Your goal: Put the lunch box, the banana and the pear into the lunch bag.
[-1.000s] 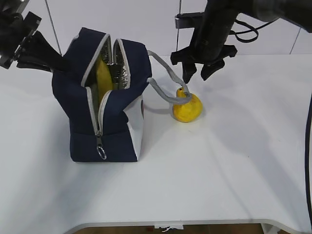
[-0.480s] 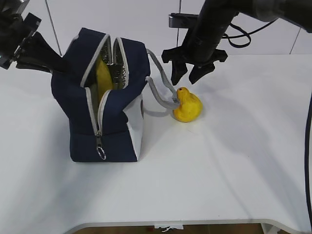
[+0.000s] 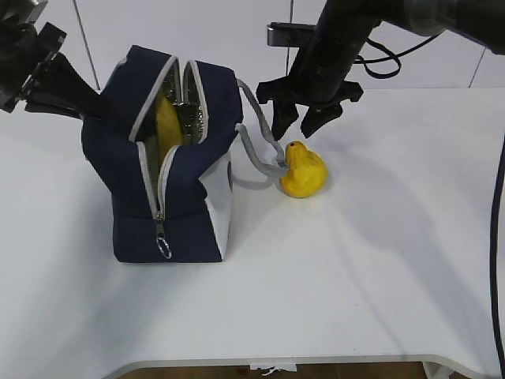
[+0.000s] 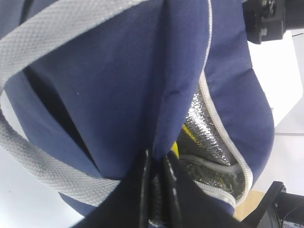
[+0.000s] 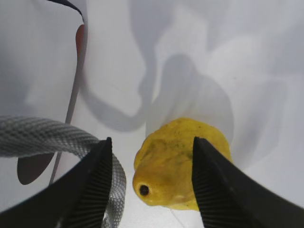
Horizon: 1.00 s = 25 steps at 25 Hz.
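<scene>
The navy lunch bag [image 3: 185, 181] stands open on the white table, silver lining showing. The banana [image 3: 166, 122] stands inside it. The lunch box is hidden. My left gripper [image 4: 156, 183] is shut on the bag's fabric at its far left side [image 3: 95, 106]. The golden-yellow pear [image 3: 302, 171] lies on the table right of the bag, beside the grey handle [image 3: 256, 146]. My right gripper [image 3: 300, 125] is open just above the pear. In the right wrist view the pear [image 5: 183, 159] sits between the two fingers [image 5: 95, 185], and the handle [image 5: 52, 137] runs by the left finger.
The table's front edge [image 3: 268, 362] runs along the bottom. A white wall stands behind. The right arm's cable [image 3: 500, 260] hangs at the far right.
My right gripper has moved left, from above and right of the pear to right over it. The bag handle has shifted off the pear. My left gripper has stayed still.
</scene>
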Each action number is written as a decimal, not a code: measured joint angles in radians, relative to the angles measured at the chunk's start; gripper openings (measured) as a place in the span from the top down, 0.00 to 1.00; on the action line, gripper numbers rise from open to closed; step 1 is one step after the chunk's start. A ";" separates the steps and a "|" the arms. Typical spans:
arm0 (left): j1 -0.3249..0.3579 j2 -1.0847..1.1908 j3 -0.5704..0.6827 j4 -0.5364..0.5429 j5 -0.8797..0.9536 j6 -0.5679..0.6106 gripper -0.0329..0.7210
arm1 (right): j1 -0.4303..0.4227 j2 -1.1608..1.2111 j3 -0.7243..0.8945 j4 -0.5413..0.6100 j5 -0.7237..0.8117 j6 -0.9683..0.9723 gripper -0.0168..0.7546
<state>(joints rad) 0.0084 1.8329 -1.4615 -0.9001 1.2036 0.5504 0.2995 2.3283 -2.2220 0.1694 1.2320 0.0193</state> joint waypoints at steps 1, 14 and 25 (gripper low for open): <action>0.000 0.000 0.000 0.000 0.000 0.000 0.94 | 0.000 0.000 0.000 -0.001 0.000 0.000 0.43; 0.000 0.000 0.000 0.005 0.000 0.000 0.94 | 0.000 0.000 0.017 -0.010 0.002 -0.002 0.43; 0.000 0.000 0.000 0.009 0.000 0.000 0.94 | 0.006 -0.005 0.083 -0.006 -0.002 -0.002 0.43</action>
<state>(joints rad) 0.0084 1.8329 -1.4615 -0.8912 1.2036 0.5504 0.3053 2.3234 -2.1394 0.1634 1.2298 0.0177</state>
